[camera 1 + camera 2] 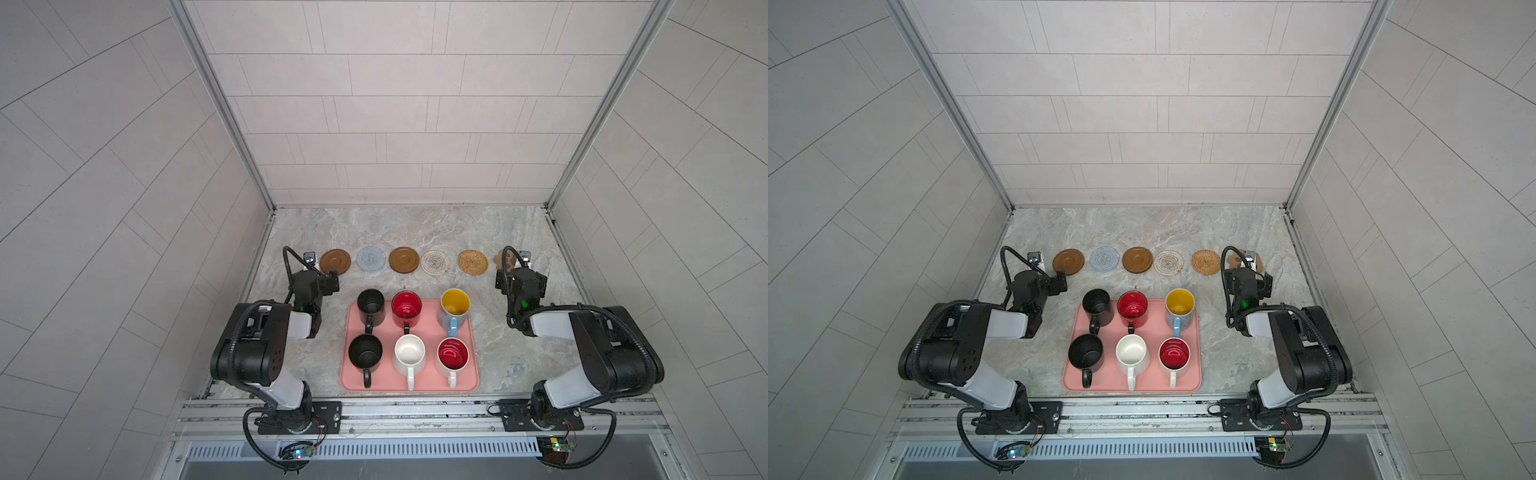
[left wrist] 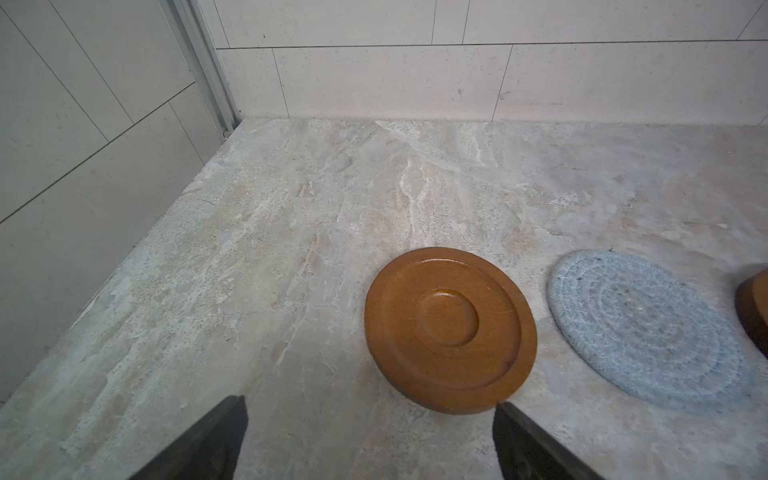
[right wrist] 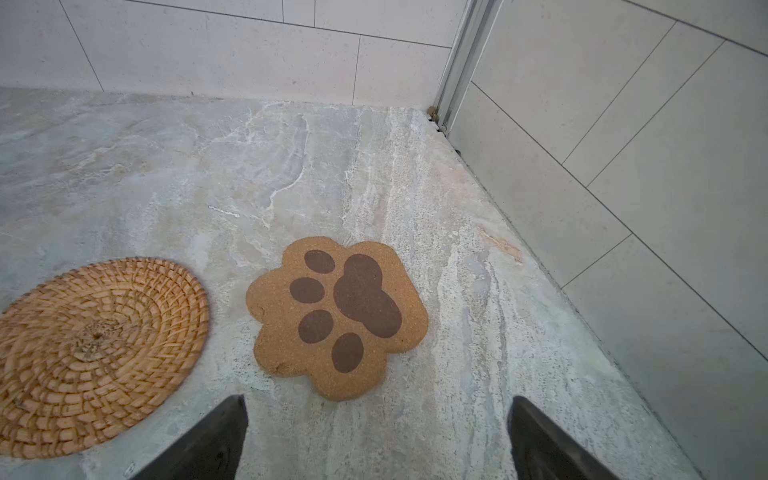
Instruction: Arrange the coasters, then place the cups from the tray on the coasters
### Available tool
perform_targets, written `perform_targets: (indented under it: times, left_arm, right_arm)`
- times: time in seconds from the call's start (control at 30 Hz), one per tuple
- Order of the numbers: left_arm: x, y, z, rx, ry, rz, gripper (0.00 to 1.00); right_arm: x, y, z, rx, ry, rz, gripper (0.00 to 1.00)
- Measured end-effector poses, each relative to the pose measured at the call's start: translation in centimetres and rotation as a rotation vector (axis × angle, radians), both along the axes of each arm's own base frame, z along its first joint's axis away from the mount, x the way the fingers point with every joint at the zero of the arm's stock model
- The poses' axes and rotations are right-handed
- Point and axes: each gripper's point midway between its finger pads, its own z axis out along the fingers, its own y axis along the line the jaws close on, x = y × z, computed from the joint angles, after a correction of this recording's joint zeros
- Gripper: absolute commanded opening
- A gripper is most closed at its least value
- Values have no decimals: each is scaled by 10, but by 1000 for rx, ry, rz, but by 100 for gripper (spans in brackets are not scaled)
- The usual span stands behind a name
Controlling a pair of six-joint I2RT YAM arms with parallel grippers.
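left hand (image 2: 370, 402) released, near left wall (image 2: 83, 124) | right hand (image 3: 377, 399) released, near right wall (image 3: 623, 166) | counter (image 1: 407, 228) open behind 6 coasters (image 1: 403, 260)

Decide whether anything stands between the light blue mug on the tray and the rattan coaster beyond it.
Nothing visible does. The light blue mug stands at the tray's far right corner; only bare countertop separates it from the rattan coaster.

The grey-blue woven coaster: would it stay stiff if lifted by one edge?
Probably not: the grey-blue woven coaster looks like coiled soft cord, so it would likely droop. Lying thin and flat on the marble counter, it may drag or bunch if pushed.
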Motion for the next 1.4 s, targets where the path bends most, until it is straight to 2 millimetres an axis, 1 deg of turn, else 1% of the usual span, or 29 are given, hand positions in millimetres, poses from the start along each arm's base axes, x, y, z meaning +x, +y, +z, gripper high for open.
perform_targets:
  times: [0.9, 1.27, 1.4]
  left_arm:
    - [0, 0, 0, 0, 2, 1, 100]
    - [0, 2, 0, 7, 2, 13, 100]
    - [-3, 7, 0, 12, 18, 42, 100]
  right_arm:
    - [0, 0, 0, 0, 0, 0, 100]
    - [0, 0, 0, 0, 0, 0, 100]
    - [0, 0, 0, -2, -1, -1, 100]
